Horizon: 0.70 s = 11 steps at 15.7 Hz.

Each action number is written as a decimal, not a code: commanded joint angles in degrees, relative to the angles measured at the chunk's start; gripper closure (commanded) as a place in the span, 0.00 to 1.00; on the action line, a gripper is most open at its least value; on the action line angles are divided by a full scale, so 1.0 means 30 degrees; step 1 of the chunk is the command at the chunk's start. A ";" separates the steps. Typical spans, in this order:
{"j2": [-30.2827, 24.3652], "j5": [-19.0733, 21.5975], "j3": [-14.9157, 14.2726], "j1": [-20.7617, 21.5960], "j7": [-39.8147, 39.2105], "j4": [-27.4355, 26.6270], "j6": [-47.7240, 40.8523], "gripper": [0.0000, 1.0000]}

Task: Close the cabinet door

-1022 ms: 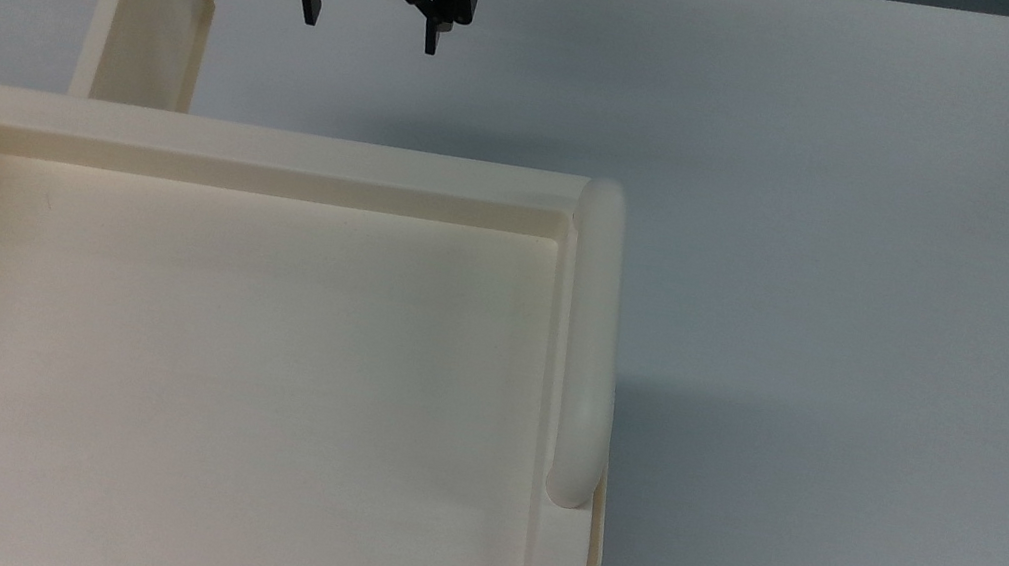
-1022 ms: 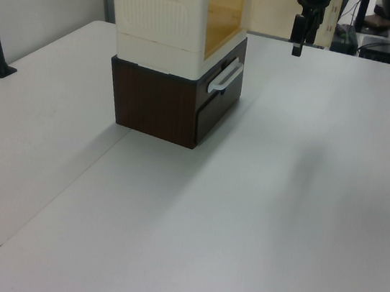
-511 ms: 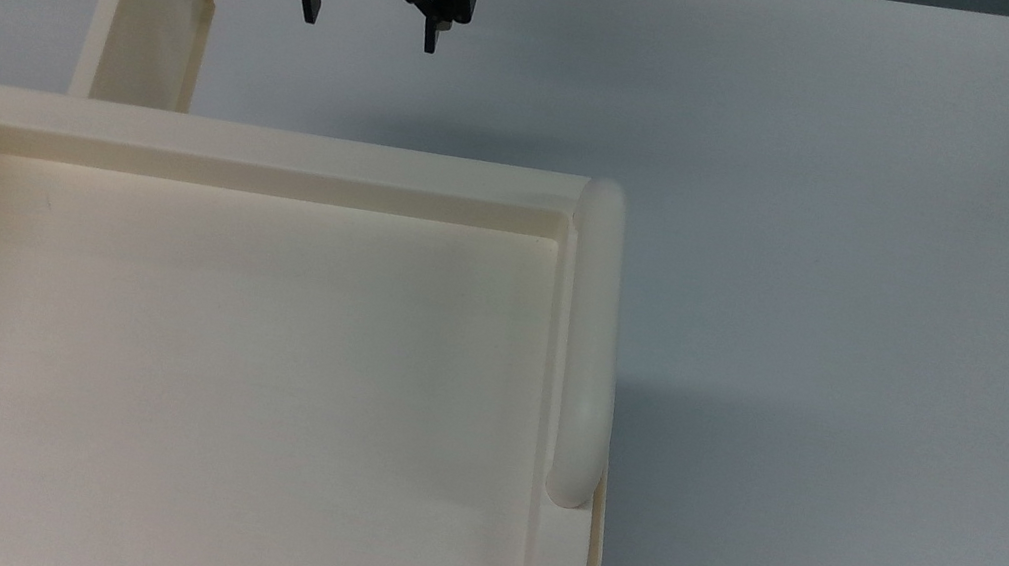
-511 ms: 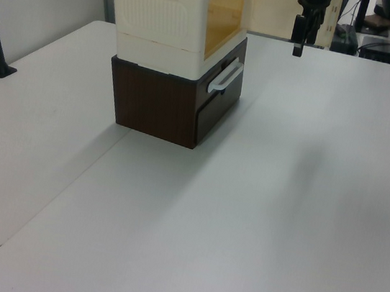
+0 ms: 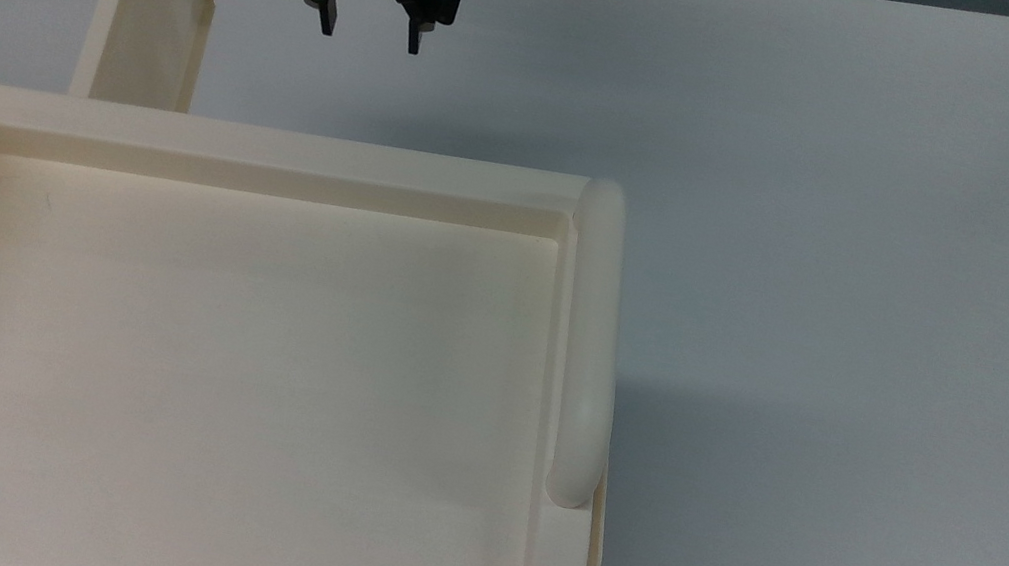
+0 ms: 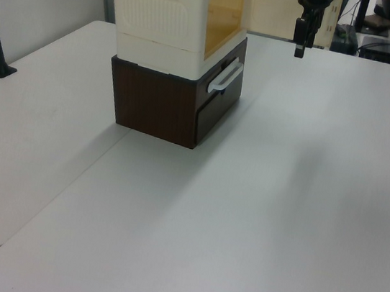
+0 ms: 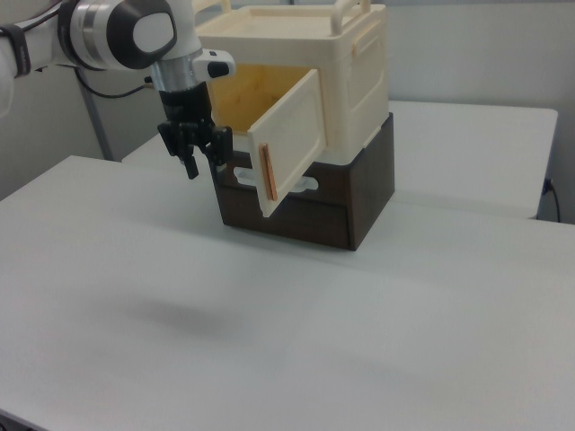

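The tool (image 5: 369, 35) is hanging in mid-air over the worktop (image 5: 771, 264), black fingers pointing down with a clear gap between them, so it's released and holding nothing. In the right view (image 7: 201, 162) it sits just to the right view's left of the swung-out door, near its free edge but apart from it. In the left view (image 6: 299, 47) it hangs at the far end of the worktop, beyond the cabinet.

Going from near to far in the right view: lots of bare white worktop (image 7: 269, 341) up front, then the cabinet (image 7: 355, 72), a cream box sitting on a dark brown base (image 7: 359, 202) that has a pale handle (image 6: 223, 77) on its front.

The cabinet door (image 7: 292, 139) is standing wide open, a thin cream panel with a brownish strip along its free edge, and behind it you can see the yellowish inside of the box. From the top view the door (image 5: 152, 15) sticks straight out from the cabinet's front, near the top view's left, with little brown fittings along one edge. The tool is to the top view's right of it, not touching.

The cabinet's top (image 5: 229, 361) is a recessed tray with a fat rounded rail (image 5: 589, 357) down the top view's right side.
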 commanded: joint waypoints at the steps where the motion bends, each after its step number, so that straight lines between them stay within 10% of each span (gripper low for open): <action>1: -0.0527 0.0325 -0.0054 -0.0271 -0.0801 -0.0296 -0.0404 1.00; 11: -0.1257 0.0237 -0.0171 -0.0330 -0.0743 0.1870 -0.0375 1.00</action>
